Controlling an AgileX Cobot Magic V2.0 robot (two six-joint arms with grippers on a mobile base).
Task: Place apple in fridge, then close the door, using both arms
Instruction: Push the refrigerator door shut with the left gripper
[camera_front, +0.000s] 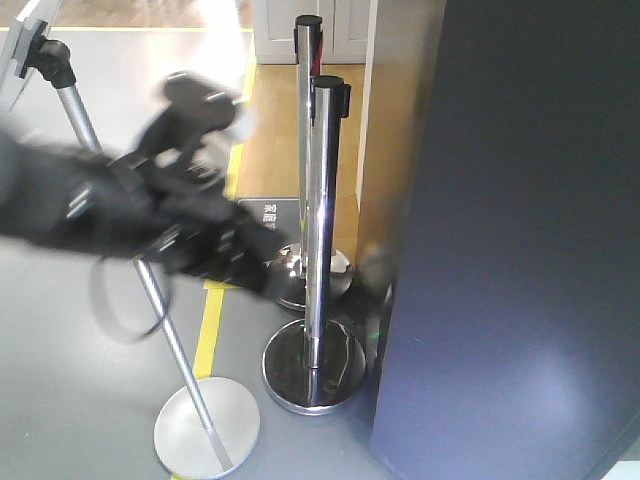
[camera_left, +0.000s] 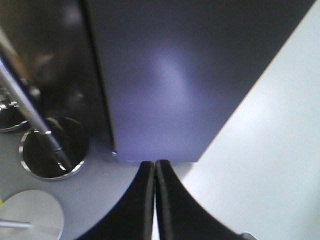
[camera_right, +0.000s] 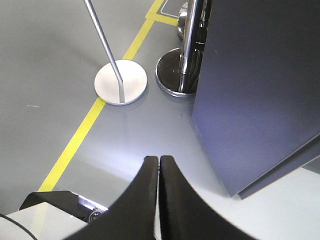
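Closest to my left wrist lens, my left gripper (camera_left: 154, 200) was clenched, its two black fingers pressed together with nothing between them. Just beyond the tips stood the door (camera_left: 190, 75), flat dark grey, its bottom edge meeting the grey floor (camera_left: 95, 195) and its left vertical edge running up past a round polished base (camera_left: 52, 152) of a stanchion.

My right gripper (camera_right: 158, 200) was likewise clamped on nothing, fingers touching along their length. Ahead of it the floor lay open, crossed by a yellow line (camera_right: 75, 145) that ran diagonally toward a slanted silver pole (camera_right: 105, 45) on its white disc base (camera_right: 121, 82). Right of that, a chrome post (camera_right: 192, 45) stood just beside the door's near corner.

From the front view, my left arm (camera_front: 120, 210) reached in from the left, blurred, in front of the slanted pole and well short of the door's (camera_front: 520, 240) edge. Two upright chrome stanchions (camera_front: 322, 230) stood between the arm and that edge, crowding the gap.

No view showed the apple, so I could not tell where it was.
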